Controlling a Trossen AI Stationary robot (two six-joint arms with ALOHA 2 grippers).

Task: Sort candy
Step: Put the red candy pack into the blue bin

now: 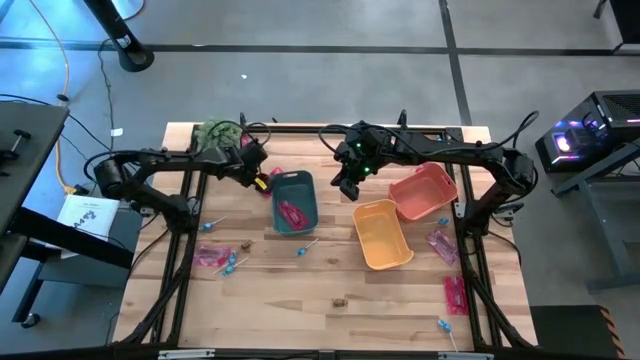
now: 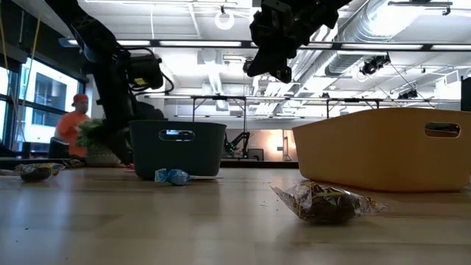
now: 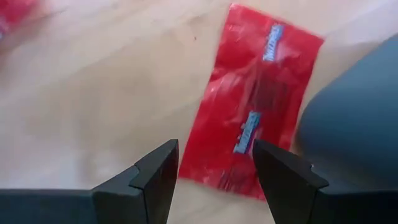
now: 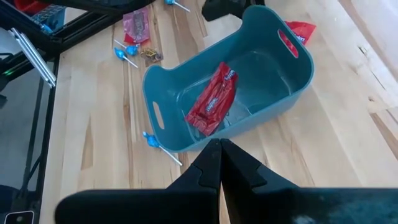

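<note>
A flat red wrapped packet (image 3: 255, 112) lies on the wooden table beside the far left corner of the grey-blue bin (image 1: 295, 200). My left gripper (image 3: 214, 155) stands open just above it. One finger is on either side of the packet's near end, and I see no touch. Another red packet (image 4: 212, 99) lies inside the bin. My right gripper (image 1: 348, 188) hangs shut and empty in the air between the grey-blue bin and the yellow bin (image 1: 382, 235).
An orange bin (image 1: 425, 190) stands by the yellow one. A green potted plant sits at the far left. Pink packets (image 1: 212, 257) (image 1: 455, 295), blue lollipops (image 1: 305, 248) (image 1: 232, 265) and a brown piece (image 1: 342, 301) lie scattered on the near half. A person (image 2: 73, 125) stands beyond the table.
</note>
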